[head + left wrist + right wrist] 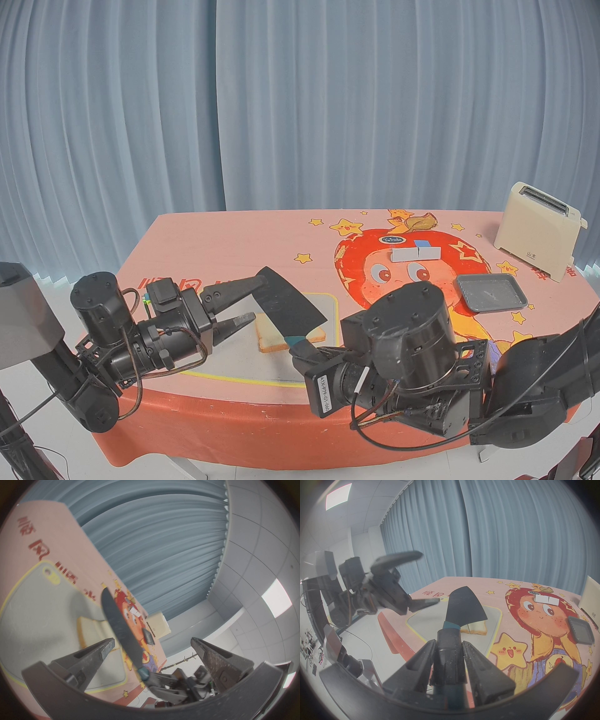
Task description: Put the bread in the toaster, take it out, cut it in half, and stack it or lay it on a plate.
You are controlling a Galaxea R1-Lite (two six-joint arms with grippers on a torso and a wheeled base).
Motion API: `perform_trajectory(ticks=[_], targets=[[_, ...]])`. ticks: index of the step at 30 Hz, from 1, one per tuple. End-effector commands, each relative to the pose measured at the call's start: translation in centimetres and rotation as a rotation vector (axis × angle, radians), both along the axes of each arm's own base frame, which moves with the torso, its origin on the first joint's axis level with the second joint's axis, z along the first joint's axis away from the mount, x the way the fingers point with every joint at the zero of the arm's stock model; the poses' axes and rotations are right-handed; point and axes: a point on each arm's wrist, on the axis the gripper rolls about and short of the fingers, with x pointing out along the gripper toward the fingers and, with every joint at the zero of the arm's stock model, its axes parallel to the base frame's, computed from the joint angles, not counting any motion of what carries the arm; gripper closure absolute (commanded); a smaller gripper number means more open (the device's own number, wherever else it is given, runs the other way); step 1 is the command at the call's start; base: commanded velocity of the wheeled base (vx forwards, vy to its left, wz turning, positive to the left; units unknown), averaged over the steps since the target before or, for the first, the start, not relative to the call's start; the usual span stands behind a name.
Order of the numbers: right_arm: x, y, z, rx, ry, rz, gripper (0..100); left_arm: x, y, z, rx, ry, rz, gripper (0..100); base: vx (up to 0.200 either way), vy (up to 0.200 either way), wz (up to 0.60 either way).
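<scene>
R gripper (449, 648) clamped on knife (284, 306) handle. L gripper (257, 299) jaws apart, just beside bread (272, 336). Bread lies flat on cutting board (237, 359) nr table (206, 244) front edge. Blade over it, long axis front-to-back, tip twd far left. Toaster (539, 230) at far right corner w/ grey tray (490, 292) near it, both well apart from board.

Operator's note: the knife (289, 305) blade covers much of the bread (269, 337), and I see little of its handle inside the right claw (448, 644). The toaster (593, 596) is cropped at the right wrist view's edge. I cannot identify the small white blocks (415, 253).
</scene>
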Motion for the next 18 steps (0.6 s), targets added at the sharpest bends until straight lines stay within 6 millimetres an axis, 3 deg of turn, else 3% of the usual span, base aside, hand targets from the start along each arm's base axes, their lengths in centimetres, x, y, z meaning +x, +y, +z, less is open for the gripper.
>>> perform_trajectory(ticks=[1, 11, 18], targets=[[-0.4, -0.1, 0.5, 0.009, -0.010, 0.008, 100, 0.9, -0.2, -3.1, 0.021, 0.112, -0.001, 0, 0.000, 0.000, 0.00], [-0.5, -0.2, 1.1, 0.024, -0.023, 0.008, 100, 0.9, -0.4, -2.8, -0.001, 0.120, -0.008, 0, 0.000, 0.000, 0.00], [-1.1, 0.1, 0.7, 0.012, -0.015, 0.031, 100, 2.0, -0.7, -1.7, -0.154, 0.236, -0.005, 0, 0.000, 0.000, 0.00]])
